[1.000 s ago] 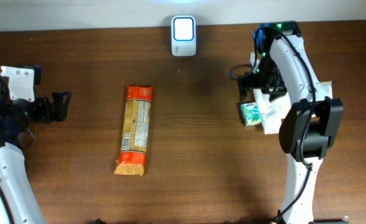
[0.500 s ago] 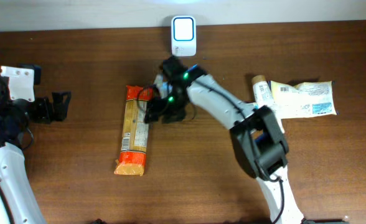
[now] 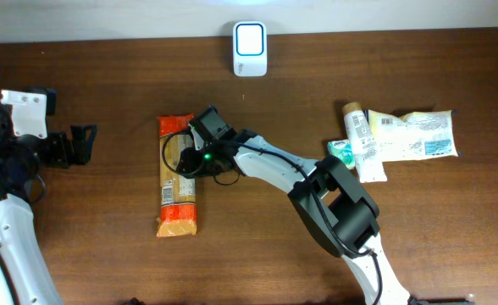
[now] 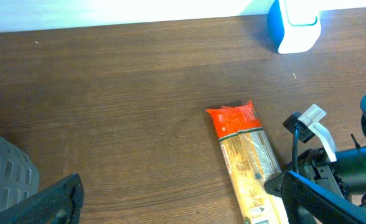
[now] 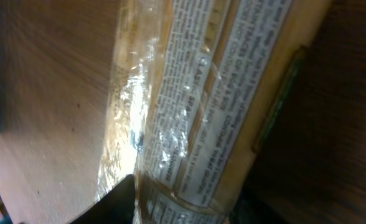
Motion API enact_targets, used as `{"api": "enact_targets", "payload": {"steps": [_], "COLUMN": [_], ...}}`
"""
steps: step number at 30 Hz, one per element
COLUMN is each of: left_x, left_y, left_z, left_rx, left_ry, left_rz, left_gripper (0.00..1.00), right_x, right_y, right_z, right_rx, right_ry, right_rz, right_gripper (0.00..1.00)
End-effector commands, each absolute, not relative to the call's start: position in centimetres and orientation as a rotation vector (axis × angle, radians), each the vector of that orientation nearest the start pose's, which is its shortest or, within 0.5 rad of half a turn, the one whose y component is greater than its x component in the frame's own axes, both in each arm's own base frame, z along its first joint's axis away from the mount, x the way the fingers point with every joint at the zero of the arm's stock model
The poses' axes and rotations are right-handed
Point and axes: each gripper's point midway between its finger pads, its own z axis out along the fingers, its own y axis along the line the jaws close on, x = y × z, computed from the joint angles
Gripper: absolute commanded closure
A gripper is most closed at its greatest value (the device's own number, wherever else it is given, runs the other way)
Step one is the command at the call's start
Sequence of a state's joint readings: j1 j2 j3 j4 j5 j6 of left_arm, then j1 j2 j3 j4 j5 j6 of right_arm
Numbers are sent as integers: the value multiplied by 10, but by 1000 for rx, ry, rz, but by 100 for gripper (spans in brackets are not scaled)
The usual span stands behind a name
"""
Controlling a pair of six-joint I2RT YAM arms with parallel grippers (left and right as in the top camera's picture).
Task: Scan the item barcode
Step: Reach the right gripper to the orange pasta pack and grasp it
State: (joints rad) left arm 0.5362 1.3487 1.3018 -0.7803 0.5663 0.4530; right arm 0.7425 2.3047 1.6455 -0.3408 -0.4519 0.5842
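The item, a long orange-and-yellow pasta packet [image 3: 179, 203] [image 4: 248, 155], lies flat on the table left of centre. My right gripper [image 3: 184, 157] reaches across from the right and is closing on the packet's middle. In the right wrist view the printed label [image 5: 195, 112] fills the space between the fingers [image 5: 116, 200] of that gripper [image 5: 183, 202]. I cannot make out its barcode. The white scanner [image 3: 250, 49] [image 4: 293, 25] stands at the table's far edge. My left gripper [image 3: 84, 144] [image 4: 180, 199] hovers open at the far left, clear of the packet.
At the right lie a white tube [image 3: 363, 140], a small green item [image 3: 340, 152] and a white pouch [image 3: 414, 135]. The right arm [image 3: 274, 165] stretches across the table's middle. Bare wood lies between my left gripper and the packet.
The right arm swung from the items at the right across to the pasta packet, and its jaws closed in on it. The packet shifted slightly left. The left arm stayed still.
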Motion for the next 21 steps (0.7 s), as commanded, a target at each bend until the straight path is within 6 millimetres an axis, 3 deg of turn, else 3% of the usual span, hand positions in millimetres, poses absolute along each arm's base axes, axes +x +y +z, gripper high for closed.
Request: {"api": "enact_targets", "payload": {"steps": [1, 6, 9, 12, 14, 16, 18, 20, 21], "left_x": [355, 355, 355, 355, 355, 355, 355, 355, 355], "left_y": [103, 103, 103, 103, 103, 103, 103, 103, 103], "left_z": [263, 263, 263, 263, 263, 263, 263, 263, 263], "left_rx": [184, 184, 184, 184, 184, 184, 184, 184, 184], "left_ry": [2223, 2223, 2223, 2223, 2223, 2223, 2223, 2223, 2223], "left_rz": [-154, -154, -154, -154, -155, -154, -154, -154, -154], "left_gripper": [1, 1, 1, 1, 1, 1, 1, 1, 1], "right_x": [349, 341, 347, 361, 364, 375, 381, 378, 372], "right_y": [420, 420, 406, 374, 353, 313, 279, 269, 274], "right_z": [2, 5, 23, 67, 87, 104, 109, 102, 90], "right_rx": [-395, -410, -443, -577, -637, -682, -685, -726, -775], "right_ry": [2795, 2826, 2824, 2775, 2788, 2811, 2762, 2720, 2719], "right_rz": [938, 1011, 1080, 993, 823, 373, -82, -311, -374], "right_gripper": [66, 96, 96, 96, 96, 96, 96, 96, 96]}}
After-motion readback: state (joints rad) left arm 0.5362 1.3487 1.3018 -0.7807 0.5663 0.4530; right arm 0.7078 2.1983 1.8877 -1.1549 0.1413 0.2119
